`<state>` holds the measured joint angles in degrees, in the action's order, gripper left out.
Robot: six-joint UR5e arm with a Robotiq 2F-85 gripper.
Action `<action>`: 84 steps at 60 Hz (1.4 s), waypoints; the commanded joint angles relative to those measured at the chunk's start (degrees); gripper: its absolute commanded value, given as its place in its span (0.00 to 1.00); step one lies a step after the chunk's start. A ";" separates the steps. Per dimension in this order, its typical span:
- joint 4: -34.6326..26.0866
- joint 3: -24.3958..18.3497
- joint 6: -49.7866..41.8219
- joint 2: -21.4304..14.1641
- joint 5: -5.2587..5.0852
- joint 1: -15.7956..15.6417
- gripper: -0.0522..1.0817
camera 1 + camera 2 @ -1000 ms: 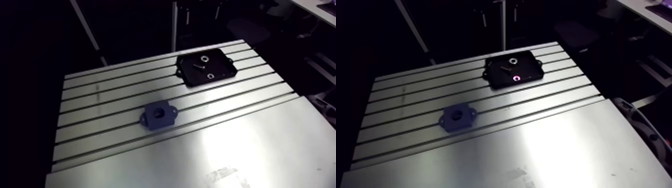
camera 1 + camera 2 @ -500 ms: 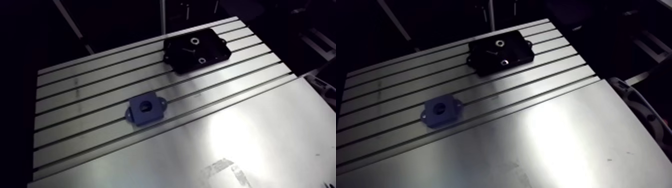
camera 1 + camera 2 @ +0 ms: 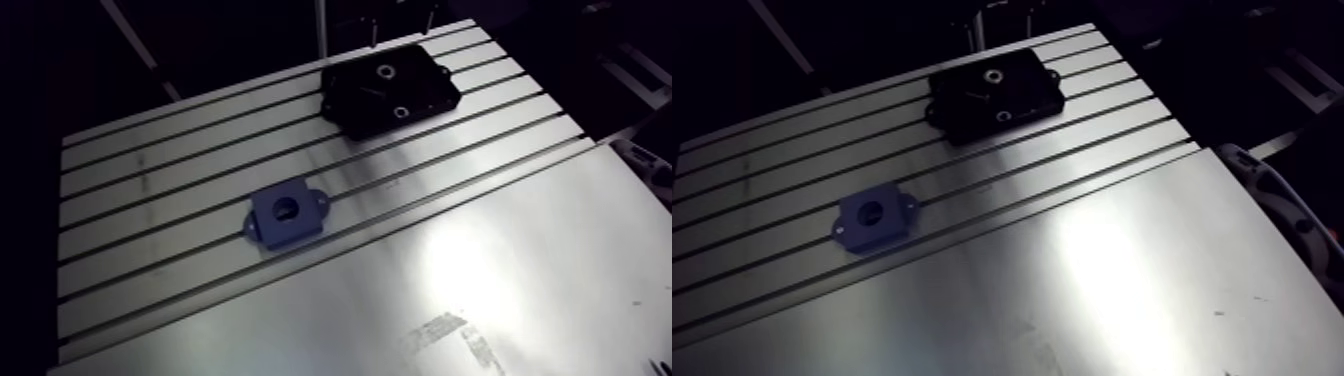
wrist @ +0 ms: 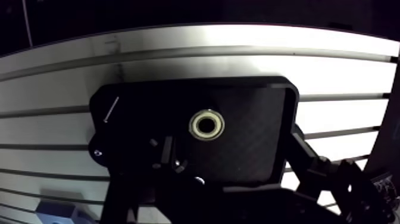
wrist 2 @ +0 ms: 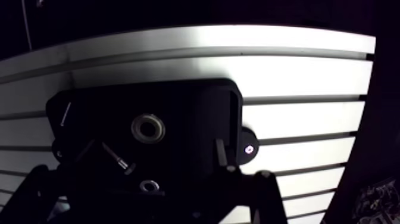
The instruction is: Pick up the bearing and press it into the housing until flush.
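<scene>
The gripper (image 4: 205, 170) hangs over the black tray (image 4: 256, 101) with its fingers spread wide and nothing between them. The bearing (image 4: 208, 125) lies flat in that tray, near the far edge of the table (image 3: 500, 260). The blue housing (image 3: 287, 211) sits well apart, toward the left edge.
</scene>
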<state>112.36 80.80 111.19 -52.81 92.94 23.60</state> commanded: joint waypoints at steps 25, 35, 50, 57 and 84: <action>3.87 3.51 -0.05 0.02 0.01 -0.39 0.27; 4.06 3.96 -0.21 0.13 0.01 -0.46 0.30; 5.36 4.90 -0.05 0.13 0.01 -0.48 0.30; 5.88 5.36 -0.05 0.21 0.01 -0.48 0.31; 6.52 5.30 -0.05 0.20 0.09 -0.64 0.31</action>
<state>118.73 86.19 111.14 -52.63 93.01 23.08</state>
